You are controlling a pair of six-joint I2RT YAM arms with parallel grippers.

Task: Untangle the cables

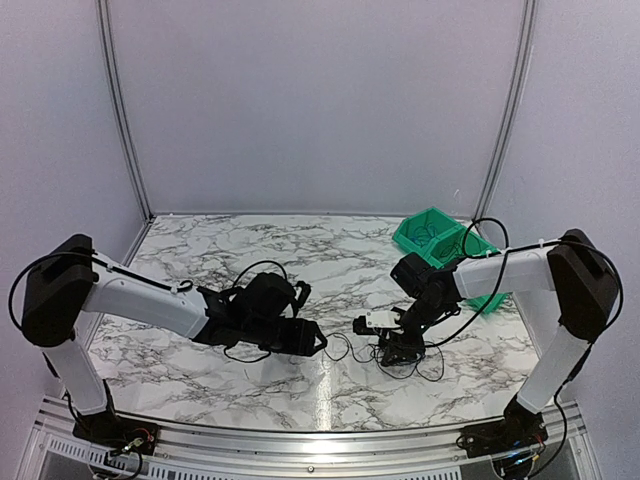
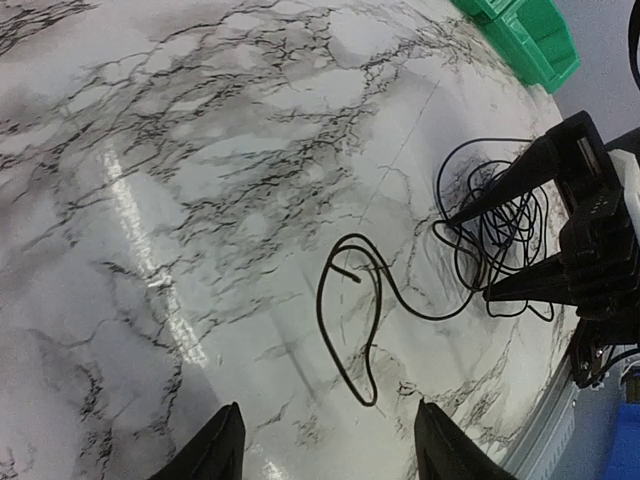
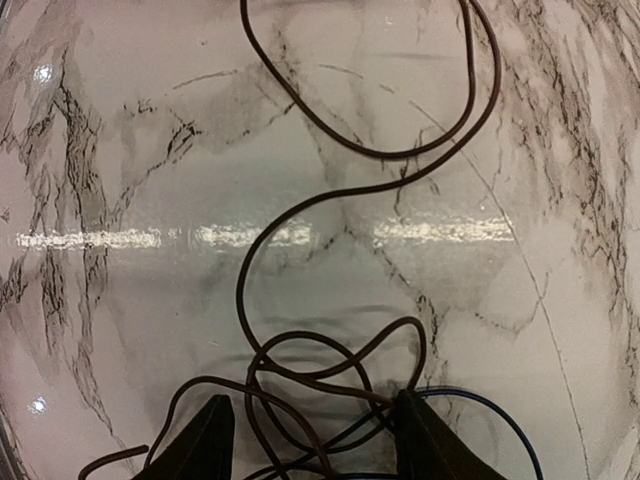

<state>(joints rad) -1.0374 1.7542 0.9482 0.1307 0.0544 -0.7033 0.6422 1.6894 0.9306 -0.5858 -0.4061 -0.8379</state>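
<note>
The cables are thin black wires in a loose tangle on the marble table, under my right gripper. One loose black strand runs left from the tangle and ends just ahead of my left gripper. In the right wrist view black loops and a blue wire lie between the open fingers of the right gripper, which stands low over them. My left gripper is open and empty, left of the strand.
Green plastic bins stand at the back right of the marble table; they also show in the left wrist view. The table's metal front edge runs along the bottom. White walls enclose the back and sides.
</note>
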